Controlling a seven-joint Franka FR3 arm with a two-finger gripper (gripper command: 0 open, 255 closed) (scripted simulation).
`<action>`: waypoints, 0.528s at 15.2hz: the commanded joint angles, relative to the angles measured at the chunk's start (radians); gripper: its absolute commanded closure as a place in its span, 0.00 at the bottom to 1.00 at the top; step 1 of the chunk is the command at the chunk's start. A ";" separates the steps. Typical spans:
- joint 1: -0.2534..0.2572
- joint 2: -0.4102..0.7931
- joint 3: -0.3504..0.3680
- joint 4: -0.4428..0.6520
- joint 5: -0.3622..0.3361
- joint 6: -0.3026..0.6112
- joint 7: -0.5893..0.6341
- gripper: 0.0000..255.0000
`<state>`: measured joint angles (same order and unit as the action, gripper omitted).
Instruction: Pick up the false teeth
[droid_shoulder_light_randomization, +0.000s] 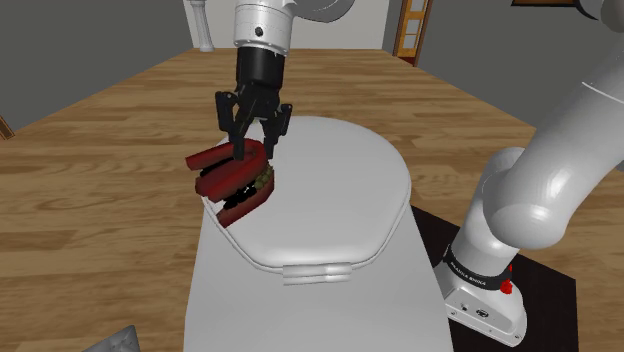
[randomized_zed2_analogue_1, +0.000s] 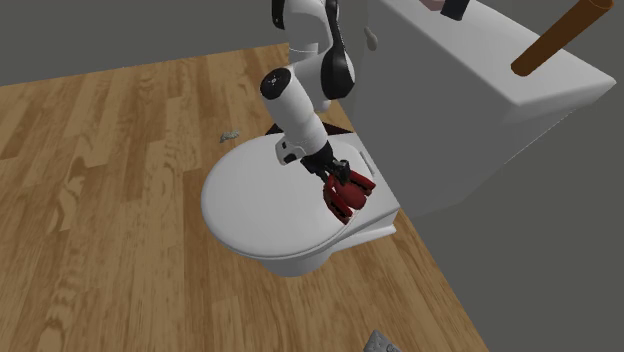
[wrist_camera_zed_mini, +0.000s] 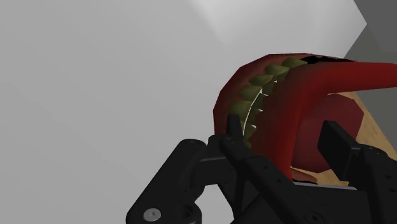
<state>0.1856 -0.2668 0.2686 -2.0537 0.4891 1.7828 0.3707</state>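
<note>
The false teeth (droid_shoulder_light_randomization: 230, 180) are dark red gums with yellowish-green teeth, and they hang just over the edge of a white closed toilet lid (droid_shoulder_light_randomization: 330, 190) on the shoulder view's left. My black gripper (droid_shoulder_light_randomization: 252, 150) comes down from above and is open around the upper gum arch. In the wrist view the two fingers stand apart on either side of the red gum (wrist_camera_zed_mini: 286, 108), with the white lid (wrist_camera_zed_mini: 95, 76) behind. The second exterior view has the open gripper (randomized_zed2_analogue_1: 335, 178) at the teeth (randomized_zed2_analogue_1: 348, 195) near the lid's (randomized_zed2_analogue_1: 260, 200) hinge side.
The white toilet tank (randomized_zed2_analogue_1: 480, 100) stands behind the lid with a brown stick (randomized_zed2_analogue_1: 560, 35) leaning above it. Wooden floor (droid_shoulder_light_randomization: 90, 200) surrounds the toilet. Small grey scraps (randomized_zed2_analogue_1: 228, 136) lie on the floor. My stand (droid_shoulder_light_randomization: 485, 300) sits on a dark mat (droid_shoulder_light_randomization: 545, 290).
</note>
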 joint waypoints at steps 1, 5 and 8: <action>-0.001 0.001 -0.002 0.024 -0.004 -0.024 0.010 1.00; -0.003 0.003 -0.006 0.078 -0.009 -0.073 0.029 1.00; -0.004 0.007 -0.009 0.120 -0.013 -0.109 0.044 1.00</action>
<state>0.1814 -0.2589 0.2603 -1.9465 0.4762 1.6868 0.4092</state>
